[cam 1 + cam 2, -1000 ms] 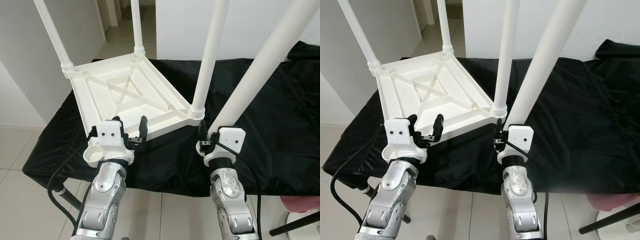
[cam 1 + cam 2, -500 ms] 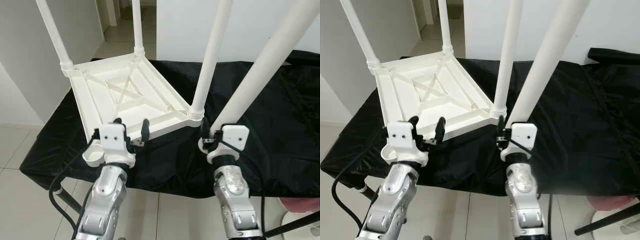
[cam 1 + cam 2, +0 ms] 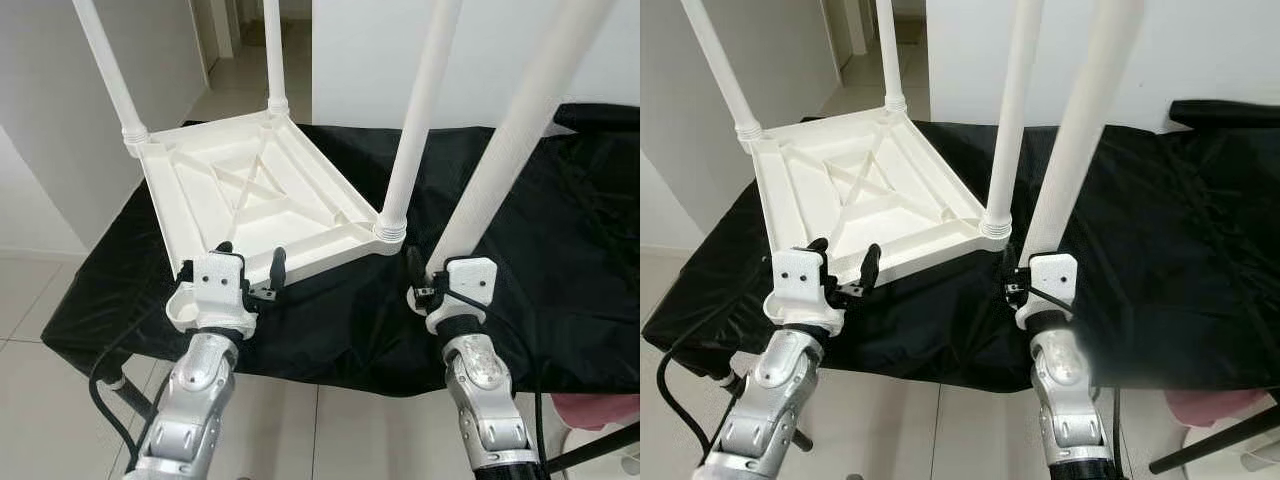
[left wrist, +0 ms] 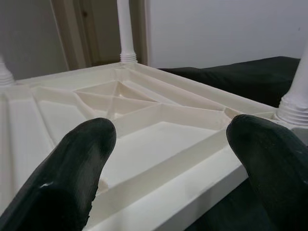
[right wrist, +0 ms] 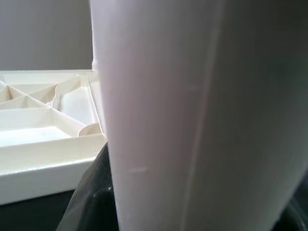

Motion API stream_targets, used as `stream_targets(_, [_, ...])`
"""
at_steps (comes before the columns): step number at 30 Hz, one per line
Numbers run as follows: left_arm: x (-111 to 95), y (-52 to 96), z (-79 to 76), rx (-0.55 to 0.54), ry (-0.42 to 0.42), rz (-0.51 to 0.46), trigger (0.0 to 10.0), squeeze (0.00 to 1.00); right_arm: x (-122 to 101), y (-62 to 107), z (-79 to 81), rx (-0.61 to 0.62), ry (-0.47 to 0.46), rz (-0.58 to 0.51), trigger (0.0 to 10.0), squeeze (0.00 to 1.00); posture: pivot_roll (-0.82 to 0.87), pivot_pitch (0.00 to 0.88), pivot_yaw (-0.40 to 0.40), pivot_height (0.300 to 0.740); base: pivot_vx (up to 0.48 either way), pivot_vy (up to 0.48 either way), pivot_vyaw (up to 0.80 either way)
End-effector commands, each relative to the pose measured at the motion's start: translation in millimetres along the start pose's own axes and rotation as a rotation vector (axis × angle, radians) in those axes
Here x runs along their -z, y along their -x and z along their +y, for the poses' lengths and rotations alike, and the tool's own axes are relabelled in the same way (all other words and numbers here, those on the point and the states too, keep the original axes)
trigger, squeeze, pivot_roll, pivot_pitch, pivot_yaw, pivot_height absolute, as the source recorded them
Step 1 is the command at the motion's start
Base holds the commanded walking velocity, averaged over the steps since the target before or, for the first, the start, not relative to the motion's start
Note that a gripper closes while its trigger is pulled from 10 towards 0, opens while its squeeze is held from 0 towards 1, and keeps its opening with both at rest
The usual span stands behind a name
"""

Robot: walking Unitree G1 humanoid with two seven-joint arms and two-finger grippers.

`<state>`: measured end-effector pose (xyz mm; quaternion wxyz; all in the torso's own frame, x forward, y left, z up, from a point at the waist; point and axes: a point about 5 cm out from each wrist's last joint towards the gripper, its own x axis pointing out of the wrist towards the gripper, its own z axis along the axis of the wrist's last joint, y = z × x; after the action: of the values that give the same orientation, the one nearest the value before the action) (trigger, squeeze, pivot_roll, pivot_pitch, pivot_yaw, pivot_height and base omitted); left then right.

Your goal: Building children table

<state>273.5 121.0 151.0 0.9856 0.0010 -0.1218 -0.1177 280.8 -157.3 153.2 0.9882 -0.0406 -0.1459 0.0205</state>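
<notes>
Upside down, the white children table (image 3: 250,195) lies on the black-draped counter (image 3: 560,250) with three legs fitted. At 7 o'clock the left claw (image 3: 250,283) hangs spread by its near edge (not touching); at 5 o'clock the right claw (image 3: 425,290) pinches the loose fourth leg (image 3: 510,140).

The tops of the three fitted table legs (image 3: 418,110) are cut off by the upper edge of both eye views, as is the top of the loose leg (image 3: 520,130). The lower end of the loose leg is hidden behind the right gripper (image 3: 428,283), whose fingers are largely covered by its white housing. In the right wrist view the leg is blurred and cut off on three sides. The near corner of the tabletop (image 3: 250,200) is partly concealed behind the left gripper (image 3: 248,272)
</notes>
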Motion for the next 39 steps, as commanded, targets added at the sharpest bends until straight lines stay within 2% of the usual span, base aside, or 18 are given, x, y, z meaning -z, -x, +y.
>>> stream_targets(1, [3.3,0.1,-2.5,0.111,-0.027,0.011,10.0,0.0,-4.2,-3.0,-0.9,-0.007,-0.001,-0.029,10.0,0.0,0.0,0.011,0.051,0.74,0.0,0.0,0.0])
stream_targets(5, [8.2,-0.7,1.7,0.131,-0.055,0.047,10.0,0.0,-6.6,-5.8,-3.0,-0.004,0.002,-0.044,10.0,0.0,0.0,0.009,0.059,0.74,0.0,0.0,0.0])
stream_targets(10, [20.7,-2.8,5.2,0.166,-0.105,0.139,10.0,0.0,-9.3,-8.2,-2.0,-0.007,0.009,-0.069,10.0,0.0,0.0,0.015,0.068,0.74,0.0,0.0,0.0])
stream_targets(12, [22.3,-2.8,6.6,0.166,-0.109,0.152,10.0,0.0,-9.7,-8.4,-1.8,-0.008,0.009,-0.071,10.0,0.0,0.0,0.015,0.068,0.74,0.0,0.0,0.0])
stream_targets(13, [25.6,-1.4,10.0,0.166,-0.086,0.189,10.0,0.0,-10.8,-8.5,-1.6,-0.006,0.008,-0.077,10.0,0.0,-0.01,0.019,0.072,0.74,0.0,0.0,0.0])
stream_targets(16, [25.8,1.1,12.6,0.164,-0.08,0.194,10.0,0.0,-11.7,-8.0,-1.8,-0.004,0.011,-0.082,10.0,0.0,-0.01,0.018,0.073,0.74,0.0,0.0,0.0])
stream_targets(19, [27.1,2.6,13.5,0.169,-0.115,0.201,10.0,0.0,-11.3,-7.4,-2.4,-0.001,0.013,-0.081,10.0,0.0,-0.01,0.019,0.071,0.74,0.0,0.0,0.0])
stream_targets(27, [32.3,-3.4,6.8,0.224,-0.088,0.251,10.0,0.0,-13.9,-11.3,-1.3,-0.004,0.017,-0.097,10.0,0.0,-0.01,0.01,0.077,0.74,0.0,0.0,0.0])
stream_targets(30, [35.1,-6.2,-2.8,0.309,-0.07,0.293,10.0,0.0,-14.7,-12.3,-1.2,-0.004,0.025,-0.103,10.0,0.0,-0.02,0.002,0.082,0.74,0.0,0.0,0.0])
stream_targets(34, [37.2,-8.3,-6.0,0.326,-0.051,0.316,10.0,0.0,-15.2,-12.8,-0.6,-0.003,0.028,-0.106,10.0,0.0,-0.02,0.0,0.085,0.74,0.0,0.0,0.0])
stream_targets(39, [40.6,-18.3,-10.8,0.347,-0.062,0.344,10.0,0.0,-18.0,-14.0,1.5,0.0,0.026,-0.116,10.0,0.0,-0.04,0.0,0.088,0.74,0.0,0.0,0.0])
